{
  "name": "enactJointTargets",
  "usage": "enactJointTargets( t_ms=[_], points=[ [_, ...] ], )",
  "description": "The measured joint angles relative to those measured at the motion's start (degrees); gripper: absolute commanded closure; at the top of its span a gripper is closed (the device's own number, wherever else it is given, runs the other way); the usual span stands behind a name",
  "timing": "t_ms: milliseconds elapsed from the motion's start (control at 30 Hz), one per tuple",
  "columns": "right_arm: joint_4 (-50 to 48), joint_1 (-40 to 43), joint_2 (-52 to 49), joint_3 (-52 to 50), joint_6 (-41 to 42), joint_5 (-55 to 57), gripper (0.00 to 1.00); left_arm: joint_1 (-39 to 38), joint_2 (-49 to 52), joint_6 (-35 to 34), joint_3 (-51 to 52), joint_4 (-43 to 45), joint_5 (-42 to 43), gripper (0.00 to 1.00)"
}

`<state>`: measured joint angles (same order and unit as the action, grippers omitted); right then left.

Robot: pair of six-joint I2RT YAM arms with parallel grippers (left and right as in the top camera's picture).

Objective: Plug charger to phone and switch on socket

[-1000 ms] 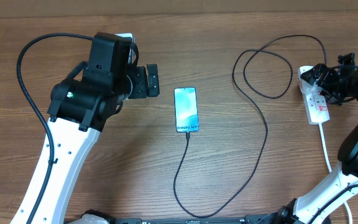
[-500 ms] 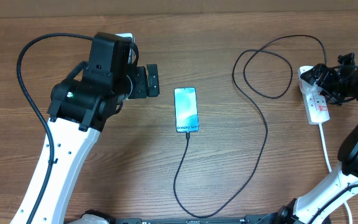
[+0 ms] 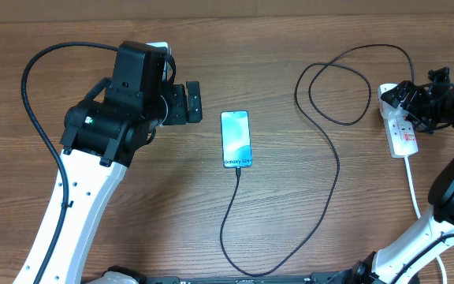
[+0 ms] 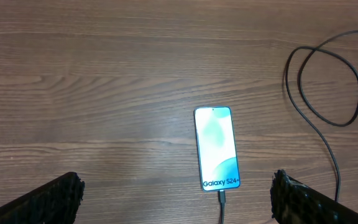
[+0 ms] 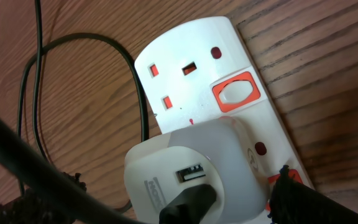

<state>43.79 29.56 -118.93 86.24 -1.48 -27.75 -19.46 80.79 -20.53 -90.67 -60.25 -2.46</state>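
The phone point(image 3: 236, 139) lies flat mid-table, screen lit light blue with "Galaxy" text; it also shows in the left wrist view point(image 4: 216, 148). The charger cable point(image 3: 333, 170) has its small tip in the phone's bottom port and loops right to the socket strip point(image 3: 403, 136). In the right wrist view its black plug point(image 5: 188, 202) sits in a white adapter point(image 5: 229, 155) on the strip point(image 5: 197, 68). My right gripper point(image 5: 166, 199) is open astride the adapter, its right finger at a red switch point(image 5: 289, 178). My left gripper point(image 3: 191, 102) is open and empty, left of the phone.
Another red switch point(image 5: 235, 92) sits beside an unused outlet on the strip. The strip's thick white cord point(image 3: 412, 185) runs toward the front right. The charger cable forms a loop point(image 4: 325, 81) between phone and strip. A black arm cable arcs at far left point(image 3: 34, 71).
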Motion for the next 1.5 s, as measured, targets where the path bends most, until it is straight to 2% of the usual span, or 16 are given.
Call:
enactJointTargets(
  t_ms=[1033,1333,1500],
  points=[
    [0.09,-1.90,0.33,0.02,0.85,2.73,0.00,0.00,0.00,-0.02,0.00,0.00,0.00,0.00],
    [5.46,-1.73,1.36,-0.07,2.64,-0.28,0.00,0.00,0.00,0.00,0.00,0.00,0.00,0.00],
    [8.26,-0.72,5.70,-0.92,3.76,1.64,0.00,0.00,0.00,0.00,0.00,0.00,0.00,0.00]
  ],
)
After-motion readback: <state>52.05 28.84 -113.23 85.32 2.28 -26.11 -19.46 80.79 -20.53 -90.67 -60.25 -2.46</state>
